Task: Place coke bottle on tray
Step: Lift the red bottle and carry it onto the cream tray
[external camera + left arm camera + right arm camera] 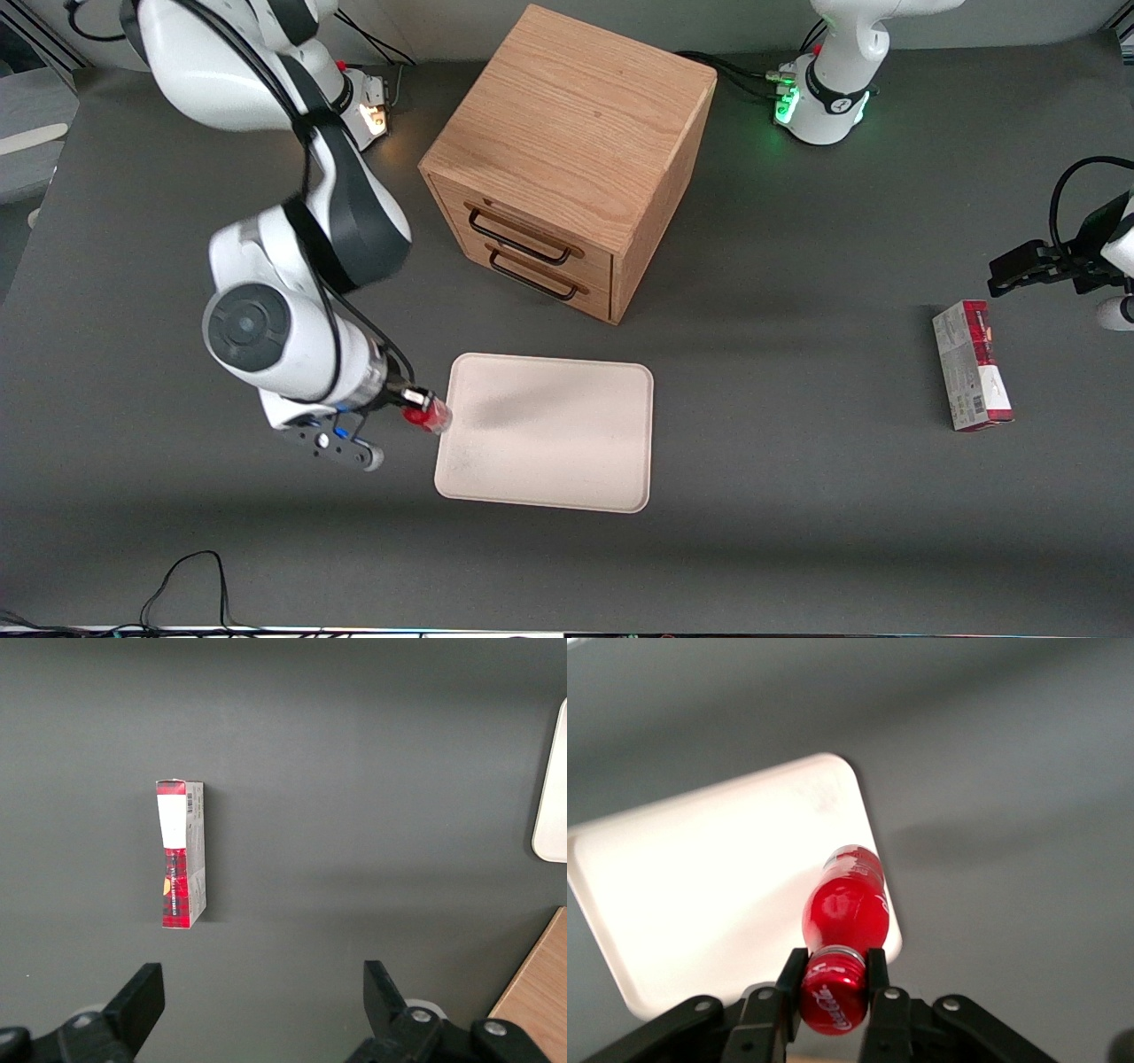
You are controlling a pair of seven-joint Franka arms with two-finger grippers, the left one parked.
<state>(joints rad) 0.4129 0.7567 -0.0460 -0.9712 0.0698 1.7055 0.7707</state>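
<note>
My gripper is shut on the coke bottle, a small red bottle held by its red cap and lifted off the table. The bottle hangs tilted at the edge of the tray that lies toward the working arm's end. The tray is a flat pale cream-pink rectangle with rounded corners, in front of the cabinet and nearer the front camera. In the right wrist view the bottle's body points out over the tray's rim, and the fingers clamp the cap from both sides.
A wooden drawer cabinet with two dark handles stands farther from the front camera than the tray. A red-and-grey carton lies toward the parked arm's end of the table; it also shows in the left wrist view.
</note>
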